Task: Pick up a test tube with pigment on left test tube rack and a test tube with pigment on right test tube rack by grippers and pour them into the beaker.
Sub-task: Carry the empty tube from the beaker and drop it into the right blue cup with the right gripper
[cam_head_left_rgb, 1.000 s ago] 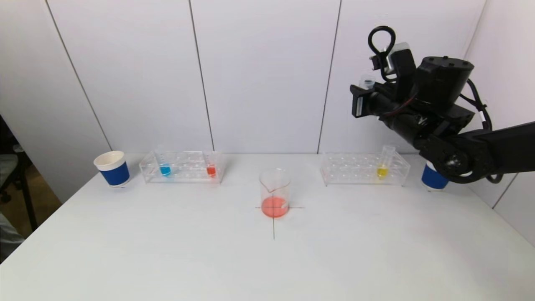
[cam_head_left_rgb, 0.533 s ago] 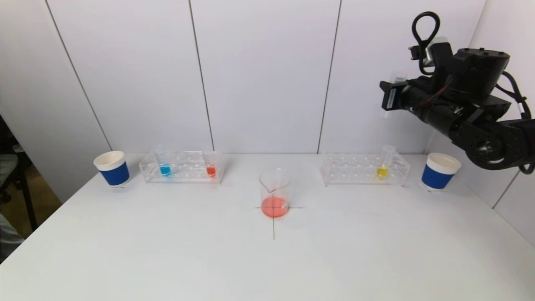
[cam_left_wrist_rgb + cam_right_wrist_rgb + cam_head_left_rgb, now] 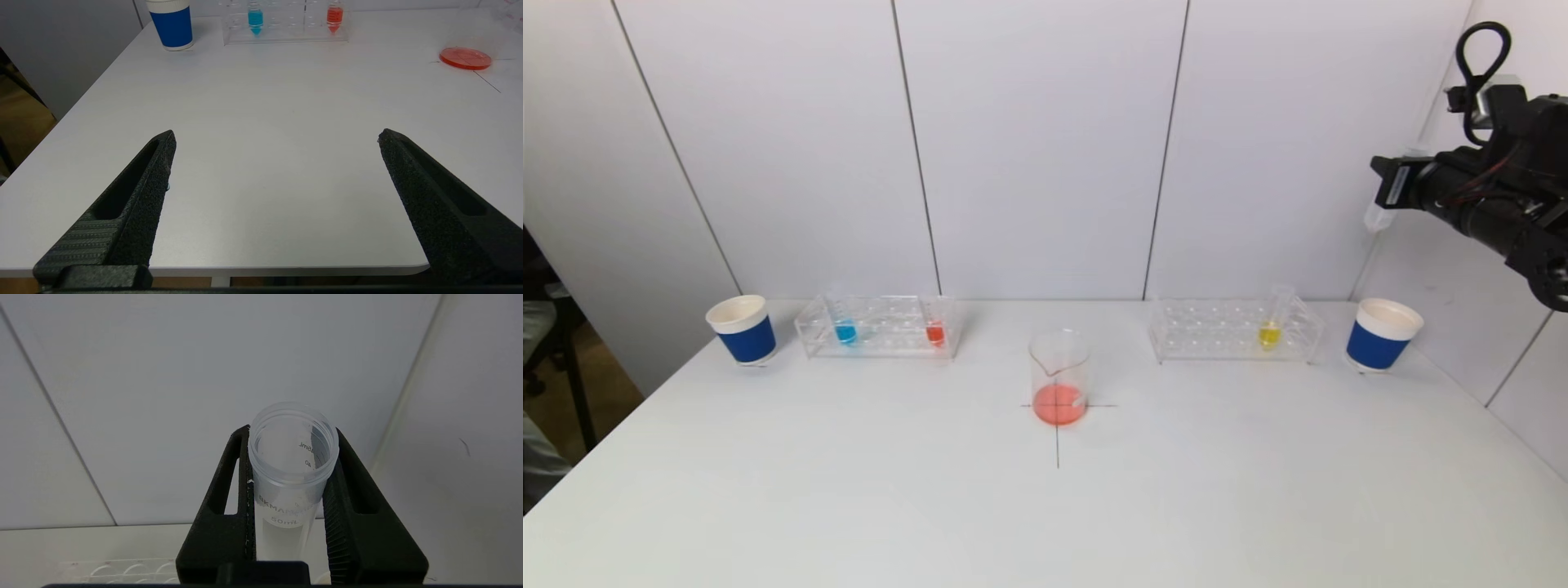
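While the right gripper [image 3: 292, 457] hangs high at the table's right side, above the right blue paper cup [image 3: 1381, 335], its fingers [image 3: 229, 498] are clamped on a clear 50 mL test tube [image 3: 292, 465]. That tube looks empty: open threaded mouth, printed graduations, no pigment visible inside. From the head view only its pale tip [image 3: 1376, 216] shows beneath the gripper; the arm is cut off by the frame edge. The beaker [image 3: 1059, 377] stands upright at table centre on a drawn cross, holding a shallow layer of orange-red liquid. The left test tube rack [image 3: 880, 325] sits behind and left of it, carrying a blue-filled tube [image 3: 845, 327] and a red-filled tube [image 3: 935, 328], each upright, well apart. The right test tube rack [image 3: 1235, 329] holds one yellow-filled tube [image 3: 1272, 322] near its right end. A left blue paper cup [image 3: 743, 329] stands just beside the left rack. The left gripper [image 3: 276, 136] is out of the head view; its own camera shows fingers spread wide with nothing between them, well above the table by its near edge. The beaker's glass wall is barely discernible there, only its red disc [image 3: 465, 58].
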Tool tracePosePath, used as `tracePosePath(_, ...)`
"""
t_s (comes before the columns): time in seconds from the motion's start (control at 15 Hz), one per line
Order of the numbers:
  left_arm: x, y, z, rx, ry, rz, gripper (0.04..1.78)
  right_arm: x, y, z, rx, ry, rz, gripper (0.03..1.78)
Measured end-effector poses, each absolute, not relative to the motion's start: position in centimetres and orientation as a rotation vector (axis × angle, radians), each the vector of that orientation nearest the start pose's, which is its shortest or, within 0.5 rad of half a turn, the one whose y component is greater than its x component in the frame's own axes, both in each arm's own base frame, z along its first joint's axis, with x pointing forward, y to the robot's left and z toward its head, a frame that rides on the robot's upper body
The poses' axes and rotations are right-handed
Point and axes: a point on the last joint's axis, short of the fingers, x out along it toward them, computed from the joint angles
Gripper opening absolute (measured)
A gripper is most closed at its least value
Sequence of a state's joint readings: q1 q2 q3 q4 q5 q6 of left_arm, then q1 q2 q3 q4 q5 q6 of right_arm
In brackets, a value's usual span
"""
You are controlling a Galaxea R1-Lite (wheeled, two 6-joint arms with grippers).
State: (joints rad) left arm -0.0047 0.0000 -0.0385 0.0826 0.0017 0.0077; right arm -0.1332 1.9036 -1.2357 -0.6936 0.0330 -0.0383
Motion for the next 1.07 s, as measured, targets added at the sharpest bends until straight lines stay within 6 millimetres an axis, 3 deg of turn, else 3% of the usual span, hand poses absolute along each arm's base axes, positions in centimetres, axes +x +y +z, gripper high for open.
tracePosePath(0.2,-2.6,0.0,7.8,0.008,0.044,-0.004,1.73,37.9,-8.4,23.5,-0.038,-0.02,-0.146,0.52)
tracePosePath(0.47,-2.6,0.0,7.8,0.008,0.044,-0.004,1.73,37.8,-10.9,22.7,-0.011,-0.002,-0.183,0.52)
tracePosePath(1.07,-2.6,0.0,7.8,0.008,0.044,-0.003,1.73,38.2,-12.4,18.4,0.009,0.077,-0.192,0.52)
